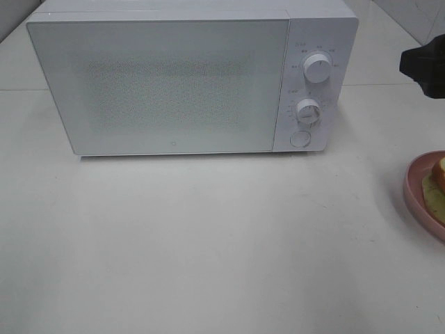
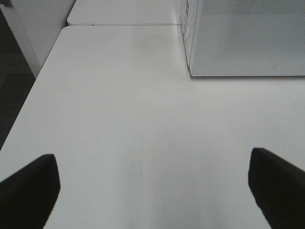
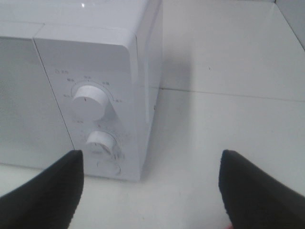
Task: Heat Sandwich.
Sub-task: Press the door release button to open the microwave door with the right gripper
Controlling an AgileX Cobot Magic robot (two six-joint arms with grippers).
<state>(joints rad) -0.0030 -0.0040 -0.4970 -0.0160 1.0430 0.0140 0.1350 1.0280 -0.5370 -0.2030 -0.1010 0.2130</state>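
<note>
— Microwave (image 1: 174, 83) first: is the door open?

— No, it is shut. The white oven stands at the back of the white table (image 1: 208, 243), with its control panel on the right of the door: an upper dial (image 1: 318, 69), a lower dial (image 1: 307, 110) and a round button (image 1: 300, 138) beneath them.

— Where is the sandwich (image 1: 437, 186)?

— Outside the oven, lying on a round pink plate (image 1: 415, 182) on the table. The plate is in front of the microwave and off to its right, well apart from it. The edge of the high view cuts off both, so only a slice of bread crust and the pale green layer show.

— And the left gripper (image 2: 151, 164)?

— Its two dark fingers are spread wide with nothing between them. It hangs over bare table, looking towards the oven's left front corner.

— The right gripper (image 3: 151, 160)?

— It is also spread wide and empty. It faces the control panel, with both dials framed between its fingers, and touches neither.
</note>
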